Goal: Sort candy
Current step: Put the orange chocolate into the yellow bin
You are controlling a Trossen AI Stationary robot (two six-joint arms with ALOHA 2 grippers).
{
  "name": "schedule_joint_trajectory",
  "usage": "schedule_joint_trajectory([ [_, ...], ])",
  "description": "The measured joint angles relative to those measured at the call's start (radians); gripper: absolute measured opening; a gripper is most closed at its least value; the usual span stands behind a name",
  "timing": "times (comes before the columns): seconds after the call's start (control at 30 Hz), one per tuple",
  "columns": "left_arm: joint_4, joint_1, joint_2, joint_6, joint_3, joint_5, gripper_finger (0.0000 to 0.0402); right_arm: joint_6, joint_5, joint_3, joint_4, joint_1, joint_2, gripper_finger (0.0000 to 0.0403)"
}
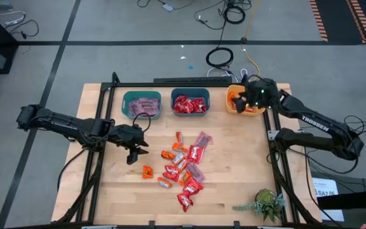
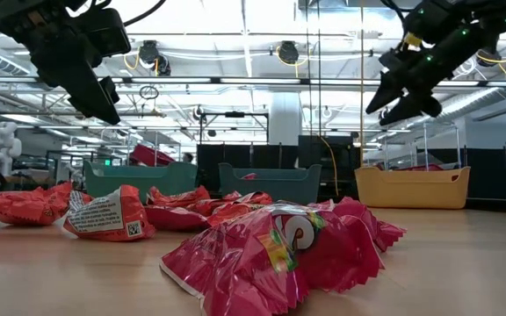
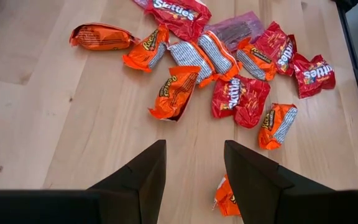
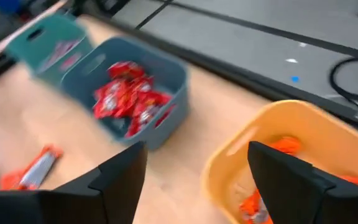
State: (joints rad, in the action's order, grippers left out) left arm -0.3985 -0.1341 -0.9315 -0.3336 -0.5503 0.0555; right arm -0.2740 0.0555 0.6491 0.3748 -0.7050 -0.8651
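Observation:
The candy [image 1: 184, 166] lies as a loose heap of red, orange and mauve wrapped sweets in the middle of the wooden table, also seen in the left wrist view [image 3: 229, 68]. My left gripper [image 1: 134, 152] [image 3: 194, 168] hovers open above the table just left of the heap. One orange sweet [image 3: 227, 198] lies on the wood below its fingers. My right gripper [image 1: 241, 100] [image 4: 197, 180] hangs open over the yellow bin [image 4: 272, 134] at the far right, with nothing between its fingers.
Three bins stand in a row at the far edge: a teal one [image 1: 142, 104] with mauve sweets, a blue-teal one [image 1: 190, 104] with red sweets, and the yellow one [image 1: 254, 109] with orange sweets. A small plant [image 1: 265, 205] sits at the near right corner. Bare wood lies near left.

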Motion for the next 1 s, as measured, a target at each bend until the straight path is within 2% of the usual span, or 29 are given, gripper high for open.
schedule_joint_trajectory([
  [0.2, 0.000, 0.000, 0.000, 0.000, 0.000, -0.001, 0.0171, 0.018, 0.003, 0.000, -0.058, 0.183, -0.047, 0.0245],
  [0.5, 0.000, 0.000, 0.000, 0.000, 0.000, -0.005, 0.0171, -0.025, -0.007, 0.000, -0.353, 0.430, -0.224, 0.0238],
  [0.7, 0.000, 0.000, 0.000, 0.001, 0.000, -0.006, 0.0171, -0.021, -0.135, 0.000, -0.525, 0.552, -0.390, 0.0238],
  [1.0, -0.003, 0.000, 0.000, 0.001, 0.000, -0.007, 0.0171, -0.111, -0.240, 0.000, -0.747, 0.635, -0.606, 0.0238],
])
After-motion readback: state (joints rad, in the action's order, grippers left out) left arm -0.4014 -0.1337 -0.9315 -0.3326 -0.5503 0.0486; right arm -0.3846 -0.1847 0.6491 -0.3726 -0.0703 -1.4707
